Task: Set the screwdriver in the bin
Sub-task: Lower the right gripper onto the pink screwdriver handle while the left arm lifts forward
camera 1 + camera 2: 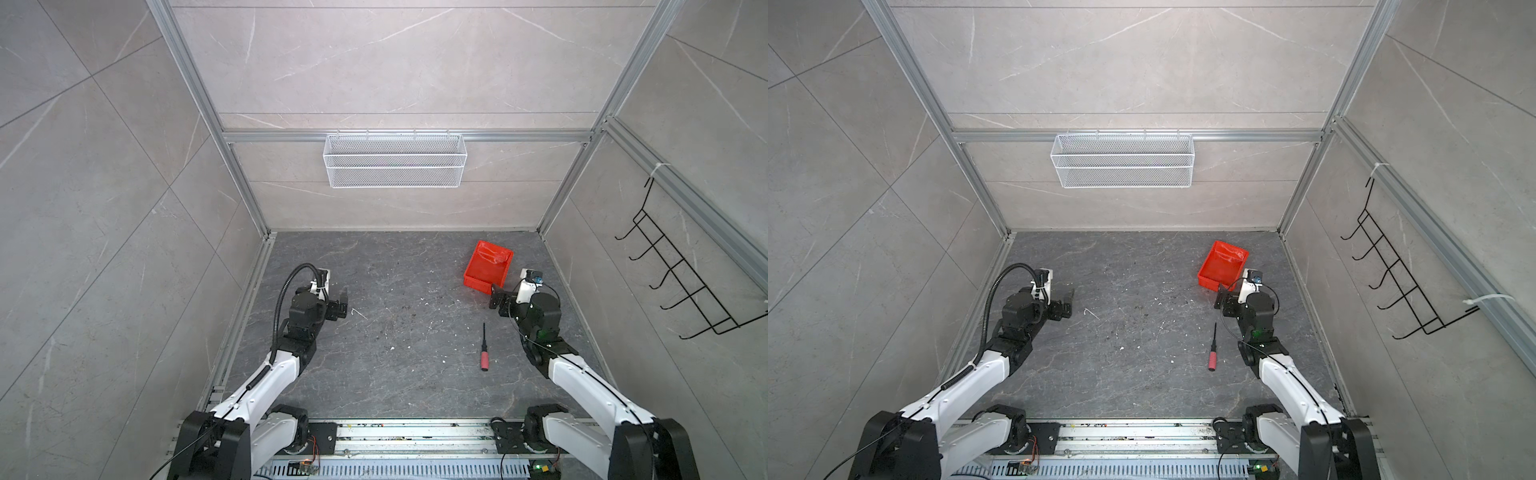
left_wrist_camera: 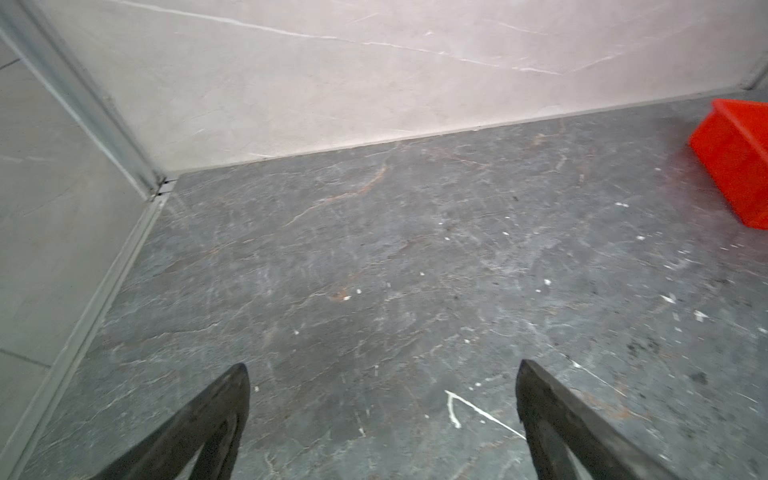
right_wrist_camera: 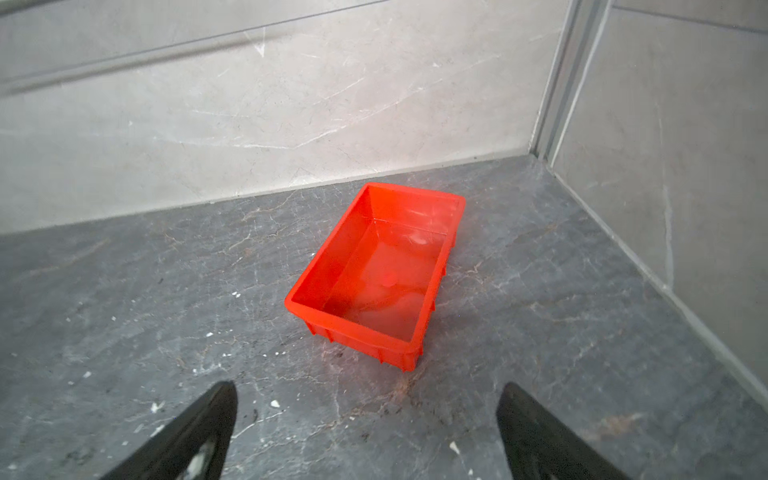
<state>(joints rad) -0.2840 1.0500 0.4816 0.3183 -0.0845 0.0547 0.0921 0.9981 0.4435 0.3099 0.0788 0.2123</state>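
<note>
The screwdriver (image 1: pixel 484 351) lies flat on the dark worktop (image 1: pixel 395 332), touched by nothing. It sits beside the right arm, nearer the robot's base than the bin (image 1: pixel 484 270) and well apart from it. In the right wrist view the bin stands empty. The right end effector (image 3: pixel 365 395) hangs wide and empty just short of the bin, facing it rather than the tool. The left end effector (image 2: pixel 382 374) is likewise spread wide and holds nothing. By my judgement no step is done yet: reaching, grasping, carrying and releasing are all left.
</note>
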